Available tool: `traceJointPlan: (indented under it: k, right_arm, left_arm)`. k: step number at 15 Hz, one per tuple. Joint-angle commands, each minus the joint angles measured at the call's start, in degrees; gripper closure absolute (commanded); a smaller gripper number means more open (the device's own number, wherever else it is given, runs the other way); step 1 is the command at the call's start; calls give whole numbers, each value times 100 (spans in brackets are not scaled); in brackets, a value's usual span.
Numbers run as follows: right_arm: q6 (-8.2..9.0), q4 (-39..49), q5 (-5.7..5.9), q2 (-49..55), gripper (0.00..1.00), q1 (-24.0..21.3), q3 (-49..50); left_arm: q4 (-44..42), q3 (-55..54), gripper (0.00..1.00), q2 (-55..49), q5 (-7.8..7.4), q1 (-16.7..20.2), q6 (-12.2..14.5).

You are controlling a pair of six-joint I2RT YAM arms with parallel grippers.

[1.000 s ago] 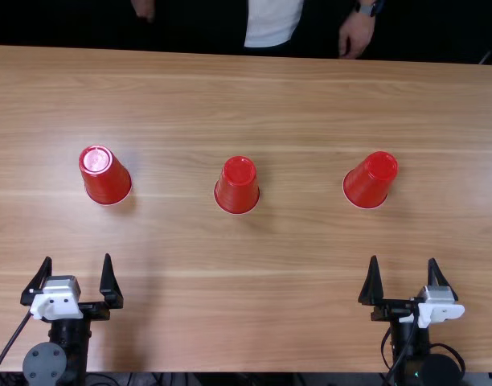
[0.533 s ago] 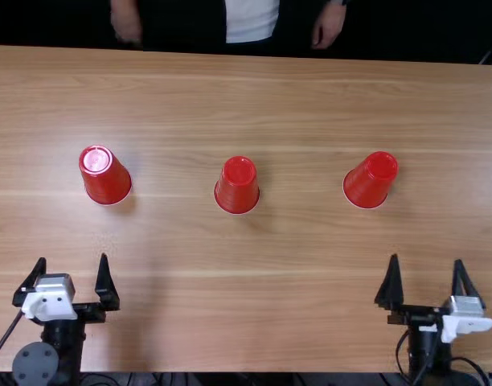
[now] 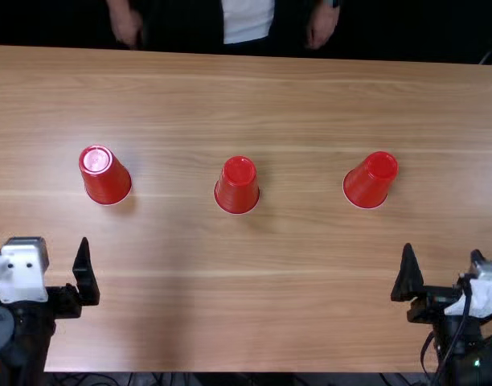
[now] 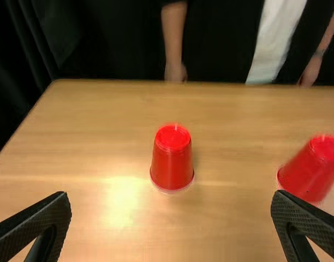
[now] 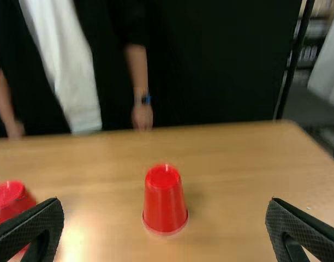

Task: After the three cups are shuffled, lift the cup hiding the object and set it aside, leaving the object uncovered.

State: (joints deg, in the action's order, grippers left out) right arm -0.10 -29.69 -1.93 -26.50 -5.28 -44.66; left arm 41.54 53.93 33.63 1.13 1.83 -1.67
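Cups, three red ones, stand mouth-down in a row across the middle of the light wooden tabletop point(image 3: 246, 96) in the top view: left cup point(image 3: 106, 178), middle cup point(image 3: 237, 186) and right cup point(image 3: 369, 182), well apart from one another (which one hides the object I cannot tell). My left tool point(image 3: 51, 257) sits by the near left corner and my right tool point(image 3: 440, 261) by the near right corner, both well short of the cups.

From my left wrist, the fingers point(image 4: 36, 224) stand wide apart, gripping nothing. The left cup is ahead between them, with a glare patch point(image 4: 120, 199) on the wood just beside it and a black curtain point(image 4: 47, 33) beyond the far edge.

From my right wrist, that tool is likewise spread and empty, with the right cup ahead. A black backdrop point(image 5: 221, 54) and a dark pole point(image 5: 295, 60) stand behind the tabletop.
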Motion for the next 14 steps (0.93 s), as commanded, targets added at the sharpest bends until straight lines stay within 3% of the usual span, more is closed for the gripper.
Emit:
traceJointPlan:
  k: [1, 6, 8, 14]
  right_arm:
    - [-1, -285, 4, -426, 0, 71, -587]
    - [-1, -2110, -7, -1771, 0, 712, -1985]
    - [-1, -2469, -7, -2184, 0, 800, -2345]
    - [10, -3439, -28, -2931, 0, 1117, -2828]
  left_arm:
    - [371, 654, 0, 408, 35, -7, 104]
    - [2132, 1998, 0, 1577, 35, 11, 114]
    - [2680, 2332, 0, 1928, 35, 20, 114]
    - [3545, 2983, 0, 2869, 25, 11, 104]
